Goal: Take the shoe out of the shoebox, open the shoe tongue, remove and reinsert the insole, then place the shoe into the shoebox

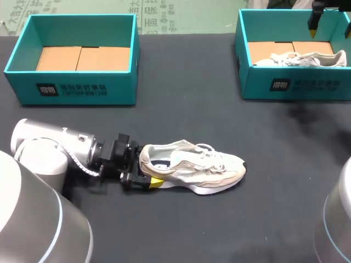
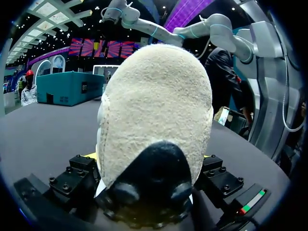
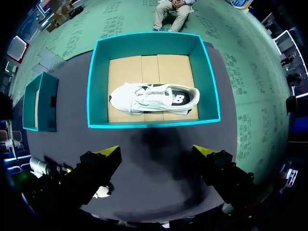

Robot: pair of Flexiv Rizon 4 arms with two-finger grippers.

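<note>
A cream sneaker (image 1: 192, 166) lies on its sole on the dark table, toe to the right. My left gripper (image 1: 149, 172) is at its heel, one yellow fingertip (image 1: 156, 182) beside the sole and the other hidden behind the shoe. In the left wrist view the heel (image 2: 154, 106) fills the gap between the wide-set fingers (image 2: 77, 175), and no squeeze shows. The left teal shoebox (image 1: 71, 90) holds only its cardboard floor. My right gripper (image 1: 317, 24) hangs open high over the right teal shoebox (image 3: 153, 124), where a second white sneaker (image 3: 154, 98) lies. My right gripper (image 3: 156, 150) holds nothing.
The two boxes stand along the table's far edge, left box (image 3: 41, 103) and right box (image 1: 296, 87). Bare dark tabletop (image 1: 219, 115) lies between them and in front of the right box.
</note>
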